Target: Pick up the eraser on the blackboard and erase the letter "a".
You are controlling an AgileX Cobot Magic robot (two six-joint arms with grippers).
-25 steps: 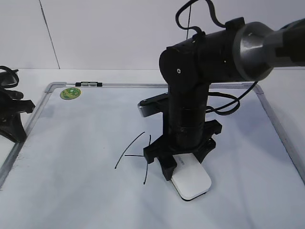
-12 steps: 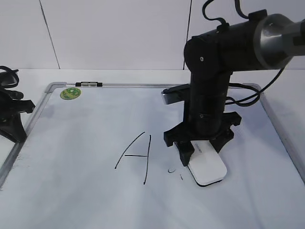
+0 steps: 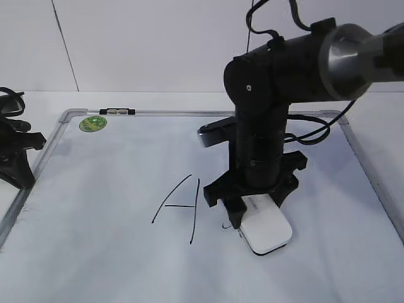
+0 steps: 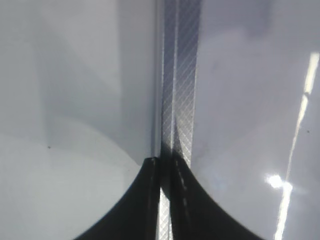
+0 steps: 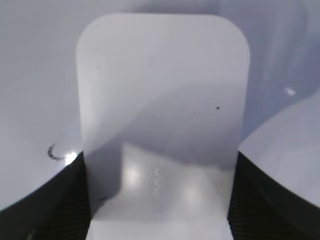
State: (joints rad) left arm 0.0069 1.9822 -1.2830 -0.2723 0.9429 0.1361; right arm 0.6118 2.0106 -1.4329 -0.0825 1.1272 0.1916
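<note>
Exterior view shows the right gripper [image 3: 252, 205] pointing straight down over the blackboard [image 3: 113, 183], its two black fingers clamped on the sides of the eraser [image 3: 268, 230]. That white block lies flat on the board's surface, right of the middle and toward the near edge, with most of its length sticking out toward the near right from under the gripper. Just left of the eraser a small curved black stroke [image 3: 226, 225] shows, what is left of the letter "a"; the rest cannot be seen. Further left stands the capital "A" [image 3: 180, 205], whole and apart from the eraser. A round green sticker [image 3: 93, 123] sits in the far left corner of the board.

From the right wrist camera the eraser [image 5: 162, 115] fills the middle, a dark finger [image 5: 50, 200] pressed against each long side, and the same little curl [image 5: 54, 152] lies on the board at its left.

Off the left side of the board rests the left gripper [image 3: 16, 158], its fingers [image 4: 150, 200] pressed together with nothing between them, over the board's grey frame [image 4: 180, 75].
</note>
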